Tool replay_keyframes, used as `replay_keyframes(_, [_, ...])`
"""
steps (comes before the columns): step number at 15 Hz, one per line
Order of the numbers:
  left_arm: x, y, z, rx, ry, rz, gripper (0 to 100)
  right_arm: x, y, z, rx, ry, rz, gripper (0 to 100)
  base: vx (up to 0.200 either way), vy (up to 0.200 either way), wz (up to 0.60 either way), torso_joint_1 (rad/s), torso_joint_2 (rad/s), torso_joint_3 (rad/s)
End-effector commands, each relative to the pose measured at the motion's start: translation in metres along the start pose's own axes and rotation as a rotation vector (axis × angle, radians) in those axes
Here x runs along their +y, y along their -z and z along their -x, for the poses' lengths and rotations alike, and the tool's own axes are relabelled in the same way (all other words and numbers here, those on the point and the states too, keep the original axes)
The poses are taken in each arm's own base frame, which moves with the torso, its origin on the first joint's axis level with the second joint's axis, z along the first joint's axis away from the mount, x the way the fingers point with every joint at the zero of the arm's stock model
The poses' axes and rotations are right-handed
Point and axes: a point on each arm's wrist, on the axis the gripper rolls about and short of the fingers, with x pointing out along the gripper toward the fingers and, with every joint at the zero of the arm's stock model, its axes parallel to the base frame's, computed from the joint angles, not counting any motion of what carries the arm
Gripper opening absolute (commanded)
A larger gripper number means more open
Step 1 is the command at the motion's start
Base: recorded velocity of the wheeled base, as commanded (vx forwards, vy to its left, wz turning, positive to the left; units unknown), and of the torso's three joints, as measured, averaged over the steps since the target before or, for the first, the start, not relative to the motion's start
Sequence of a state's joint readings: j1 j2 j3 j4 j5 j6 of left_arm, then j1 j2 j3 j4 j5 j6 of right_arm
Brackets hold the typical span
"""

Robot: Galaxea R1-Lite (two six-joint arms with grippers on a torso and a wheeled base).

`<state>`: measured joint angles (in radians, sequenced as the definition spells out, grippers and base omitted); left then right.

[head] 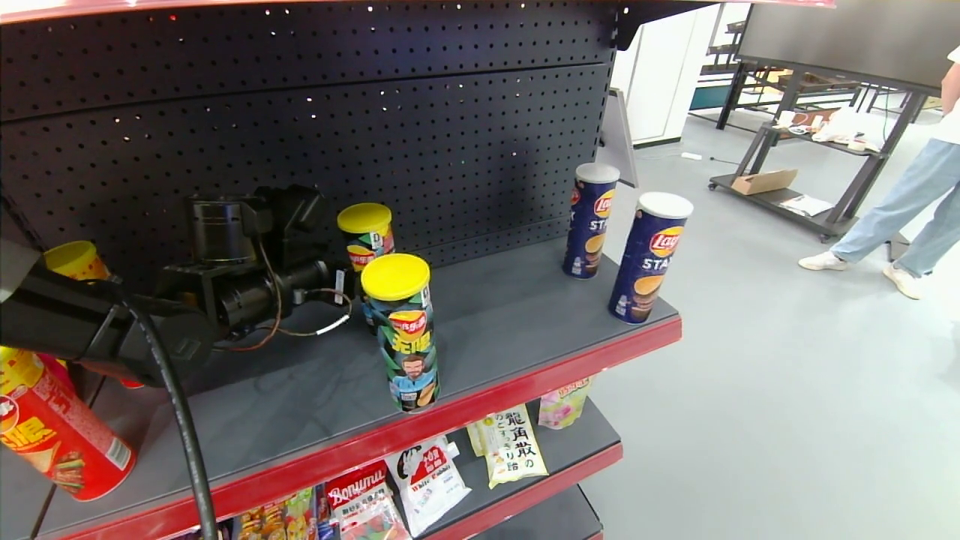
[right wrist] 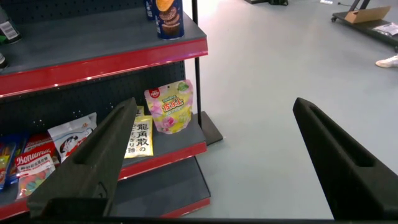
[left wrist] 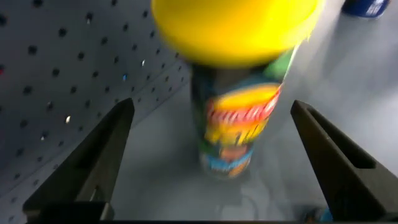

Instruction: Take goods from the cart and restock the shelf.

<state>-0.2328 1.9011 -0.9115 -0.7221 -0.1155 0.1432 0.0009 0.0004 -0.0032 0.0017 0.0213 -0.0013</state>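
My left fingers (left wrist: pixel 102 155) are wide open and hold nothing, either side of a yellow-lid can (left wrist: pixel 239 118) upright on the shelf (head: pixel 300 405). My right fingers (right wrist: pixel 348 155) are open and empty, out front of the shelf. I judge this can placed; what's left in the cart is unknown.

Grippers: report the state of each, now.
Left gripper: open, straddling the yellow-lidded can, not gripping it.
Right gripper: open, empty.

Logo + lettering on blue chip can (head: pixel 649 259) & its twin (head: pixel 591 221), 2 o'clock on shelf (head: pixel 300 405). Label print on yellow-lid can (head: pixel 405 337), centre; red can (head: pixel 56 435), 8 o'clock; snack bags (head: pixel 506 446), 6 o'clock.
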Motion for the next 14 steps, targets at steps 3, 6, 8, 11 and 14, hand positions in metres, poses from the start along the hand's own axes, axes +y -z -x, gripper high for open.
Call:
replay_keyframes(3, [0.006,0.003,0.037,0.015,-0.062,0.007,100,0.0,0.0,0.0,0.0,-0.001,0.0,100,0.0,0.0,0.0,0.0,0.0,0.0])
replay_keyframes(6, [0.003,0.004,0.105,0.005,-0.097,0.002,100,0.0,0.0,0.0,0.0,-0.001,0.0,100,0.0,0.0,0.0,0.0,0.0,0.0])
replay_keyframes(8, [-0.008,0.013,0.163,0.013,-0.095,-0.009,100,0.0,0.0,0.0,0.0,-0.001,0.0,100,0.0,0.0,0.0,0.0,0.0,0.0])
replay_keyframes(11, [-0.036,0.032,0.293,-0.056,-0.032,-0.021,100,0.0,0.0,0.0,0.001,-0.001,0.0,100,0.0,0.0,0.0,0.0,0.0,0.0])
replay_keyframes(14, [-0.05,0.058,0.353,-0.175,-0.091,0.035,100,0.0,0.0,0.0,0.0,-0.001,0.0,100,0.0,0.0,0.0,0.0,0.0,0.0])
